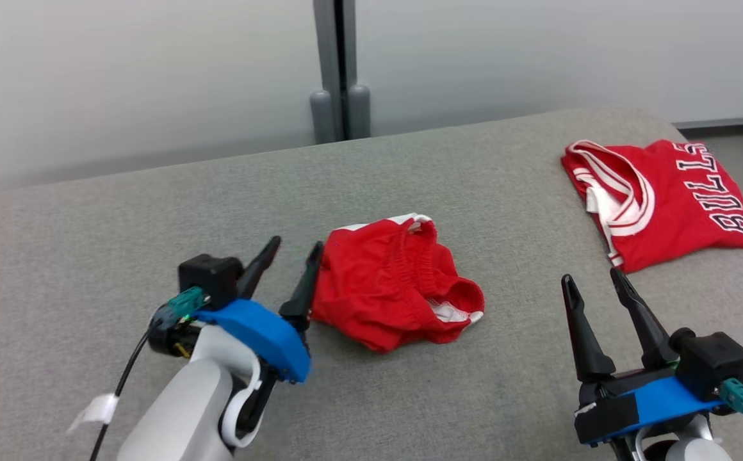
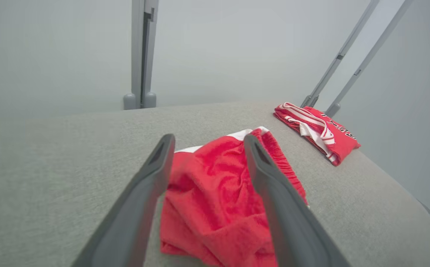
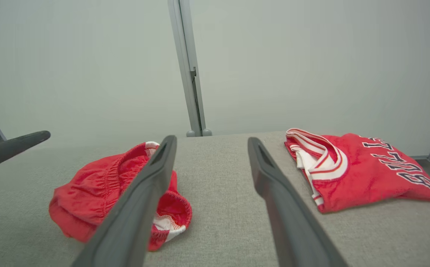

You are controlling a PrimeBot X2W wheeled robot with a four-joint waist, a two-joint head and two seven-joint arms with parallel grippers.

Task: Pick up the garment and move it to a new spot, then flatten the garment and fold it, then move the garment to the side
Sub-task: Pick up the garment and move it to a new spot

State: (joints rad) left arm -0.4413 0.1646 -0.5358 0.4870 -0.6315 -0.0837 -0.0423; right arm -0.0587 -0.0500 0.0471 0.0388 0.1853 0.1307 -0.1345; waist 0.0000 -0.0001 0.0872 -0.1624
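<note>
- The grey fabric-covered surface (image 1: 122, 243) runs across my whole head view. Its far edge is rounded, and it drops away at the right.
- Behind it stand pale wall panels, with a grey post (image 1: 339, 70) rising between them near the middle.
- A folded red Bulls jersey (image 1: 666, 198) lies flat at the far right corner, white-trimmed collar towards the centre. It is well apart from the shorts and from both grippers.
- The garment I am working, a pair of red shorts (image 1: 391, 282), lies crumpled near the middle of the surface. Its elastic waistband is bunched on top and a white lining shows at the right end.
- My left gripper (image 1: 296, 251) sits just left of the shorts with its fingers spread wide. The finger nearer the cloth hovers by the shorts' left edge, above the surface.
- Through the left wrist view, the shorts (image 2: 215, 193) lie loose on the surface, seen between the two parted fingers and past their tips, and the jersey (image 2: 318, 131) is off to the right.
- My right gripper (image 1: 592, 282) is at the lower right, fingers open and over bare fabric. It is near the jersey's front edge but apart from it, and well right of the shorts.
</note>
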